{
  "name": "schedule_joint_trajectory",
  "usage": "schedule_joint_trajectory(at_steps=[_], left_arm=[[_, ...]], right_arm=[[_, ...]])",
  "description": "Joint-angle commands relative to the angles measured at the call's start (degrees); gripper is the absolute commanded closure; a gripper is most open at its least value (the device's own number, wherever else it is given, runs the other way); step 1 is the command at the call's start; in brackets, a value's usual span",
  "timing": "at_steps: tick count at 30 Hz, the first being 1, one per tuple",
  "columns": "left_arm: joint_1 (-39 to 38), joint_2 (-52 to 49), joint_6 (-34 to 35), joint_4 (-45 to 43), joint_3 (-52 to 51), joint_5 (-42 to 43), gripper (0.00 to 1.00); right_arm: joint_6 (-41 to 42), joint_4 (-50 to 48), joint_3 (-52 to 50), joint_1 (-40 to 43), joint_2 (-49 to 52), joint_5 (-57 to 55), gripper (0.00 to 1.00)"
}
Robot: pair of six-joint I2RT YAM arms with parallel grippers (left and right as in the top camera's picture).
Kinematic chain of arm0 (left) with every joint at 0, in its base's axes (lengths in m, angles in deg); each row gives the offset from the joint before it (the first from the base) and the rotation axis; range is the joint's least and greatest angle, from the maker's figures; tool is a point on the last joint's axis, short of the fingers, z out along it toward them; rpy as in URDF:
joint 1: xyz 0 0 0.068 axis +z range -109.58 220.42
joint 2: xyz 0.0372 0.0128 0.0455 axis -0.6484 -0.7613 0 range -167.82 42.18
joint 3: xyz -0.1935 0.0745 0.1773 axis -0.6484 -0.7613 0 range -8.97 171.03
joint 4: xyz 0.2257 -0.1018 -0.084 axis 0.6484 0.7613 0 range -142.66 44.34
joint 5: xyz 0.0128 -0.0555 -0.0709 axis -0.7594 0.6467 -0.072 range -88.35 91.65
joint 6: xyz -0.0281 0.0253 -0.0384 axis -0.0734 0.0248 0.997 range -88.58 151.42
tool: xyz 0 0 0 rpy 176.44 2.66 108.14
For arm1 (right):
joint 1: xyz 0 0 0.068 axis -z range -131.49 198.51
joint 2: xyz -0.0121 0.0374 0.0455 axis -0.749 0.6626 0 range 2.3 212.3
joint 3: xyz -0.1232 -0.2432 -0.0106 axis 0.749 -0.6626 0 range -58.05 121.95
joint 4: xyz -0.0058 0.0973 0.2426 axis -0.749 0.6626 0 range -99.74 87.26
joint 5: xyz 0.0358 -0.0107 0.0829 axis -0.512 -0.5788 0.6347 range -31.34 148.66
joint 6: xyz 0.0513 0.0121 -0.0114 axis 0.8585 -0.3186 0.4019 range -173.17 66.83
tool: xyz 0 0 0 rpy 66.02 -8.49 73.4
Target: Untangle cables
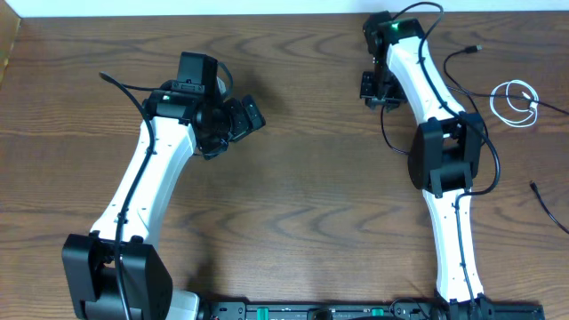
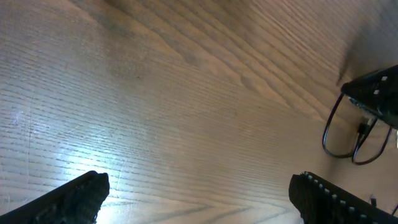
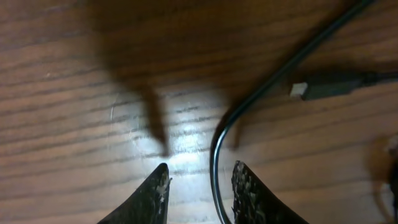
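Fingers on the left arm [image 2: 74, 199] spread wide; right fingers [image 3: 152, 199] slightly apart, 1 black cable [image 3: 213, 162] between them.

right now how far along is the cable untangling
Done, it seems: the white cable lies coiled at the right, a black cable across it. In hand: the right fingers straddle a black cable, a gap showing, not pinched yet. The left fingers stand wide, empty. Still to do: draw that black cable clear; any crossing under the right arm is hidden.
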Motion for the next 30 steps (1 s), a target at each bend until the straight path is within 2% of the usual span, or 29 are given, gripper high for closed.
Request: schedule_joint_trajectory(at_steps=[1,11,15,22,30], left_arm=[[0.1,-0.3,0.3,0.1,0.7,-0.8,0.02],[0.1,-0.3,0.3,0.1,0.7,-0.8,0.02],[0.1,-0.3,0.3,0.1,0.7,-0.8,0.02],[0.1,-0.3,0.3,0.1,0.7,-0.8,0.02],[0.1,-0.3,0.3,0.1,0.7,-0.8,0.02]], right_arm=[[1.5,-1.1,-1.4,0.3,1.2,-1.0,0.72],[2.4,-3.0,-7.3,2.1,1.3,-1.8,0.80],[2.4,-5.8,-12.9,2.7,1.3,-1.8,0.99],[0.3,-7.1,-14.3,5.4,0.3,-2.0,0.99],[-4.6,-6.1,-10.0,16.9,-10.5,0.8,0.99]])
